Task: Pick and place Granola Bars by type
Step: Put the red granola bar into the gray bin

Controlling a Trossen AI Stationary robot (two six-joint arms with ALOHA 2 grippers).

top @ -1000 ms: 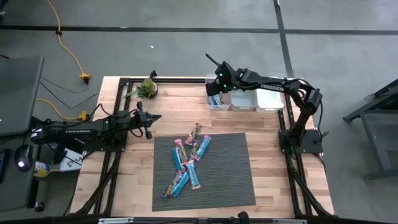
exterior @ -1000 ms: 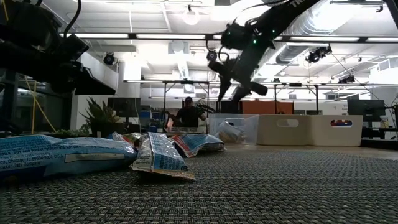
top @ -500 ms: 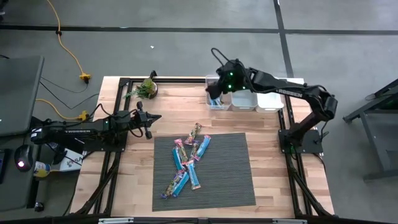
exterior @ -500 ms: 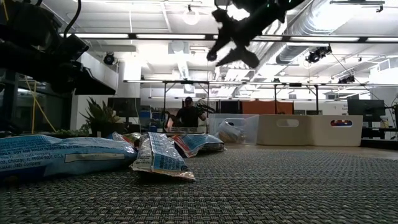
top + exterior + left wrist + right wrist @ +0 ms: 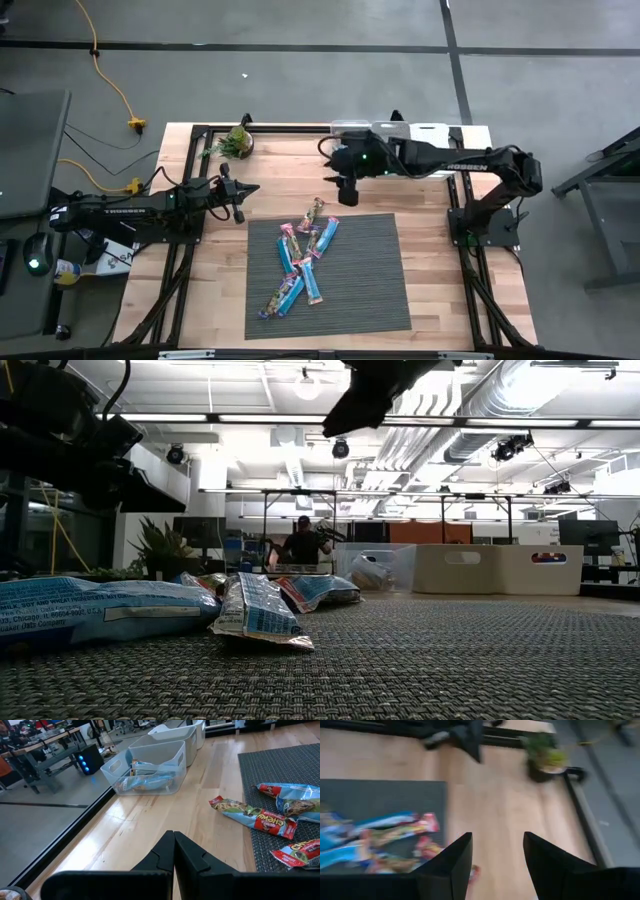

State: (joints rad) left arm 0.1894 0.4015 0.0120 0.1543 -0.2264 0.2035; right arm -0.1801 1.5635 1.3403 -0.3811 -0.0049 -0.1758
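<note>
Hovering above the bare wood just beyond the far edge of the grey mat, the right gripper has its fingers spread well apart with nothing between them. Its arm reaches in from the middle of the tabletop's right edge, passing over the row of bins at the far edge.

The left gripper waits over the left part of the tabletop, near the potted plant at the far left corner. Its fingers are pressed fully together and hold nothing.

The Granola Bars lie in a loose pile on the left half of the mat, running from its far edge almost to its near edge. Wrappers in light blue, pink/red and green overlap one another; single bars cannot all be told apart. One bar lies partly off the mat's edge on the wood. The clear bin nearest the plant holds light blue bars.
</note>
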